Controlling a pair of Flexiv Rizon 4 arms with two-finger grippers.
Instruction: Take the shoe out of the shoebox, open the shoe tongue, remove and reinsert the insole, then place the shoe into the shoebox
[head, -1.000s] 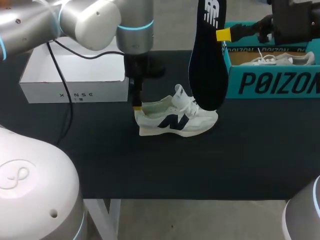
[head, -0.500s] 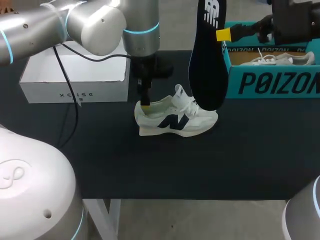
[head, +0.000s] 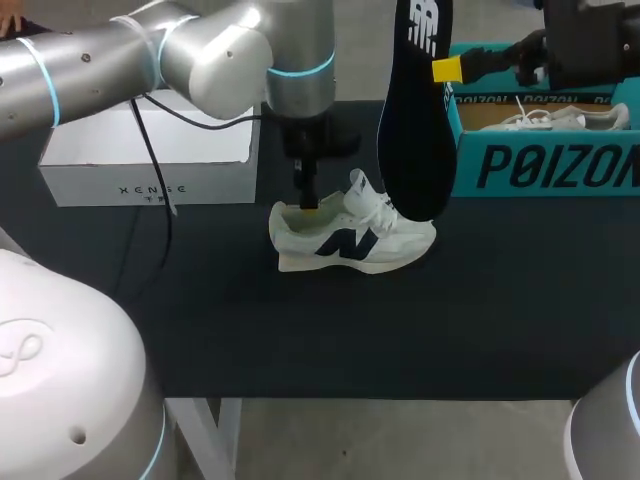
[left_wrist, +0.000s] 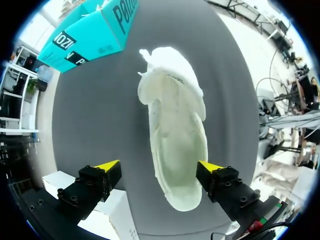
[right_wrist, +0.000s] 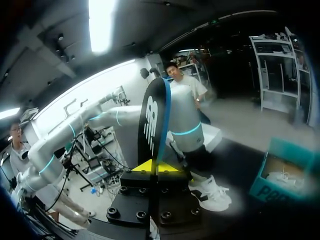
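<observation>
White mesh and a dark side logo mark the shoe (head: 350, 238), which is lying on its sole in the middle of the table (head: 400, 330), toe pointing right and heel left, well apart from the teal shoebox (head: 545, 165) standing at the far right. The insole (head: 415, 130) is already out. It is hanging upright, high above the toe end, with the right gripper (head: 447, 69) pinching its right edge near the top between closed fingers.

Judging by this, the removal is done and the reinsertion is the step in hand. The left arm is reaching in from the far left and pointing its left gripper (left_wrist: 159, 166) straight down over the heel opening. Its fingers are spread wide. In the left wrist view one yellow tip is sitting at the rim of the heel collar, while the other is hanging over bare table beside the shoe, so nothing is being gripped. Whether that tip is actually touching the collar cannot be told.

The next move is probably calling for the left gripper to go on toward the toe, to the tongue at the mouth, while the right arm is tipping the insole down and feeding its front end into the mouth toward the toe. The tongue and laces are standing up at the mouth, so the insole could be catching there.

A second shoe (head: 560, 118) is lying inside the shoebox, and a white box (head: 150, 150) is sitting at the far left.
</observation>
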